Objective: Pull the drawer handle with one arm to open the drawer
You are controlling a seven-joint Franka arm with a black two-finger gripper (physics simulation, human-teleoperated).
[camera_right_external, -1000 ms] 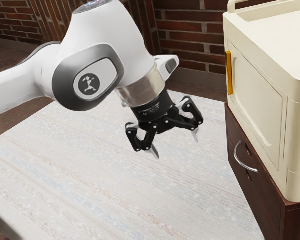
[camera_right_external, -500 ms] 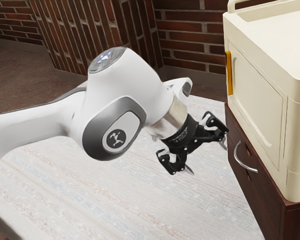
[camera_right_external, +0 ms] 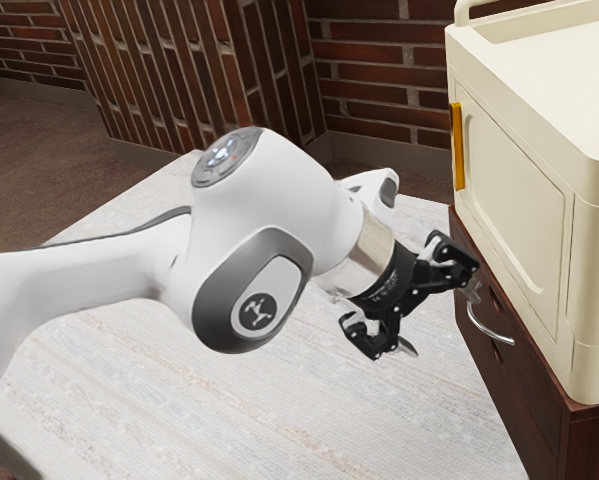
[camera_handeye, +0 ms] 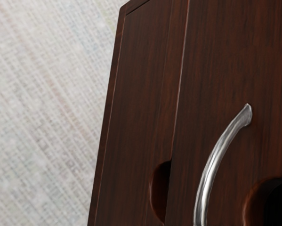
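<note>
My gripper [camera_right_external: 441,320] is open in the exterior view, tilted toward the dark wooden cabinet [camera_right_external: 520,400], its two fingers spread wide with nothing held. One fingertip is close to the far end of the curved silver handle [camera_right_external: 490,326]; whether they touch I cannot tell. The other fingertip hangs over the pale table, to the exterior view's left of the handle. In the wrist view the silver handle [camera_handeye: 209,174] arches across the brown drawer front [camera_handeye: 225,61], which looks shut.
A cream cabinet [camera_right_external: 514,200] with a yellow handle [camera_right_external: 457,146] stands on top of the wooden one. The pale woven tabletop [camera_right_external: 279,420] lies under the arm. In the wrist view, dark rounded cutouts [camera_handeye: 160,192] mark the wooden front.
My hand has moved toward the exterior view's right and lower, tilting toward the wooden cabinet and coming close to the handle. The drawer has not visibly moved.
</note>
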